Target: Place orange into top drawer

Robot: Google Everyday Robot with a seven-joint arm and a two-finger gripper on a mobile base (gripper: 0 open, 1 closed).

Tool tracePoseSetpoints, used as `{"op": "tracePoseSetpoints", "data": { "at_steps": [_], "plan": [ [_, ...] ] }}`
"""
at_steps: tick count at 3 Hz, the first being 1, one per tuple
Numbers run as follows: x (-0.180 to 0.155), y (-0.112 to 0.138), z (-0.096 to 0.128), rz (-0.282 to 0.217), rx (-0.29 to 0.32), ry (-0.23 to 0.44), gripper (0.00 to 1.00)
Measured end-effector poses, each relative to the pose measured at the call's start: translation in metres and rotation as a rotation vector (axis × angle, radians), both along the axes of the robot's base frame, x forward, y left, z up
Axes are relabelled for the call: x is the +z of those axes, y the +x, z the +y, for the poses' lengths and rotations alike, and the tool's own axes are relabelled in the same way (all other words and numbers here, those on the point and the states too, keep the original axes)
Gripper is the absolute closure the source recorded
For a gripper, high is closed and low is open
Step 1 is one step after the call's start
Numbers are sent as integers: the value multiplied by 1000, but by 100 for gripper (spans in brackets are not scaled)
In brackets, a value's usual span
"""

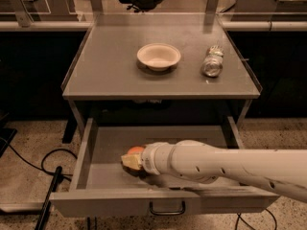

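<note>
The top drawer (86,152) is pulled open below the grey table; its flat front carries a small dark handle (167,209). My white arm reaches from the right into the drawer. My gripper (130,161) sits low inside the drawer, left of centre. The orange (136,150) shows only as a small orange patch right behind the gripper, touching it; most of it is hidden by the wrist.
On the table top (105,75) stand a shallow white bowl (159,56) and a silver can (211,64) lying on its side. Black cables (33,162) and a dark bar lie on the speckled floor at the left. Other benches stand behind.
</note>
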State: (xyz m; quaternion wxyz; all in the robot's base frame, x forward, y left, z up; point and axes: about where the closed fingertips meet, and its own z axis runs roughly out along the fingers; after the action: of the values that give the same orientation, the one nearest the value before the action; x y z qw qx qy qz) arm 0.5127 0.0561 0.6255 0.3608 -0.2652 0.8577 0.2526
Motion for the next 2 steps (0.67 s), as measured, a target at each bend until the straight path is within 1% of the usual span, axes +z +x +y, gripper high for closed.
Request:
{"op": "tracePoseSetpoints", "data": {
  "at_steps": [2],
  "plan": [
    [0,0,0,0,0,0,10]
  ]
}}
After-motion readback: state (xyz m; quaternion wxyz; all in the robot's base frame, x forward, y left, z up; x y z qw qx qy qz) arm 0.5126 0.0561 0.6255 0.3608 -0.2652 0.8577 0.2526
